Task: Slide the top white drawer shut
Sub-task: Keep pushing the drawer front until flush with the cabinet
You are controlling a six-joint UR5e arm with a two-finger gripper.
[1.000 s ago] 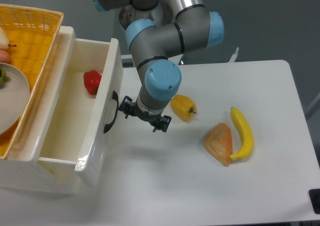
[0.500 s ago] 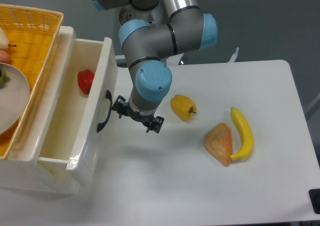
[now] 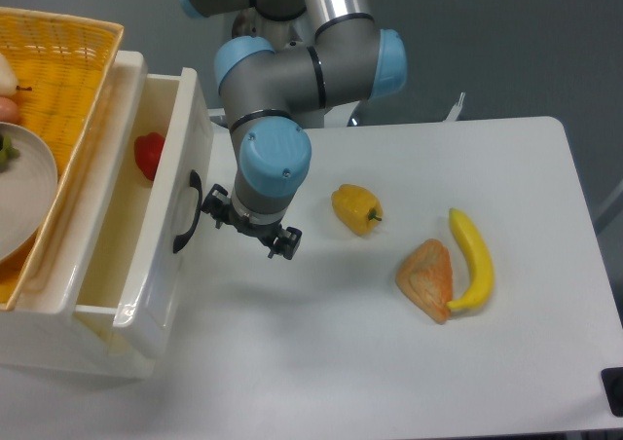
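The top white drawer [image 3: 156, 265] stands partly open at the left, its flat front panel facing right with a black curved handle [image 3: 185, 212]. A red pepper [image 3: 148, 155] lies inside it near the back. My gripper [image 3: 246, 228] points down just to the right of the front panel, its left finger [image 3: 211, 204] by the handle. The fingers stand apart with nothing between them. The wrist hides the fingertips' inner sides.
A yellow wicker basket [image 3: 68, 65] with a white plate [image 3: 24, 197] sits on the cabinet at the left. On the white table lie a yellow pepper [image 3: 356, 207], an orange wedge [image 3: 428, 277] and a banana [image 3: 474, 260], all to my gripper's right.
My gripper has moved left against the drawer front. The drawer has slid left into the cabinet, and the red pepper inside moved with it.
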